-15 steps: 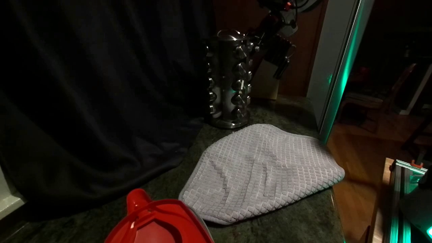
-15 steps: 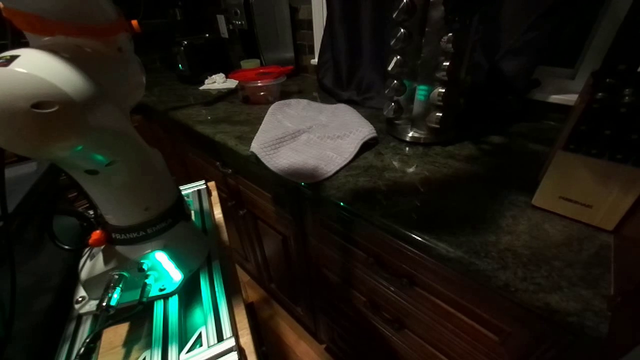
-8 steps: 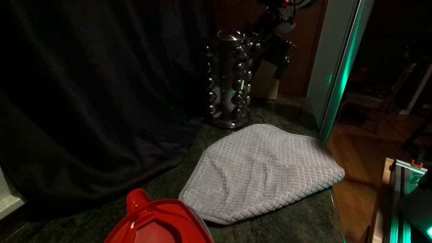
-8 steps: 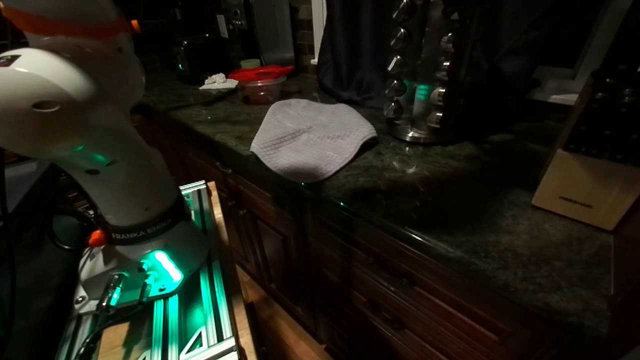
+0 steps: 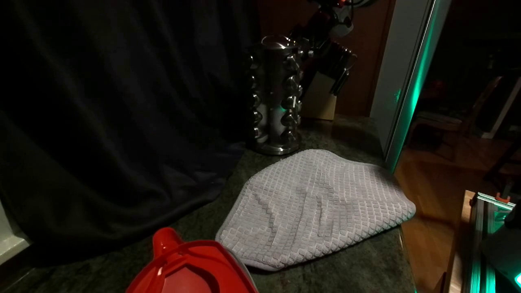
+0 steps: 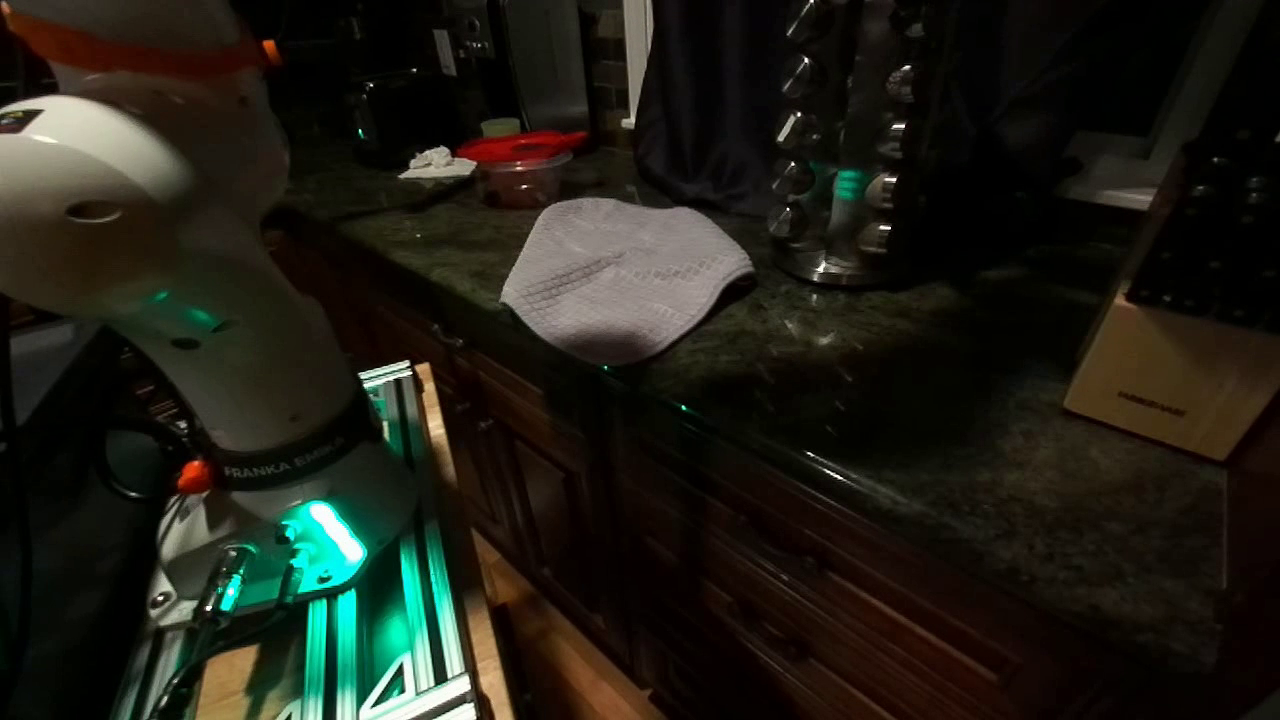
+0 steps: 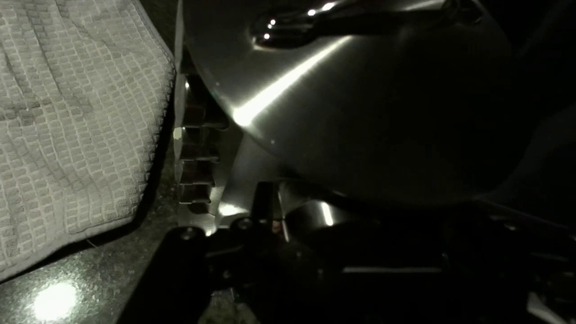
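Note:
My gripper is dark in the wrist view, beside the spice rack just below its round steel top. Its left finger is right up against a jar with a shiny metal lid. The right finger is lost in shadow. The jar appears to lie between the fingers. The steel spice rack fills the upper right of the wrist view. It stands upright in both exterior views, with columns of jars. In an exterior view the arm reaches down behind the rack, which partly hides the gripper.
A pale grey textured towel lies on the dark stone counter near the rack. A red-lidded container stands beyond the towel. A knife block stands by the rack's far side. A black curtain hangs behind.
In an exterior view the arm has moved a little left and down toward the rack. The rack's jar columns have shifted slightly right, as if it has turned a little. The towel has not moved.

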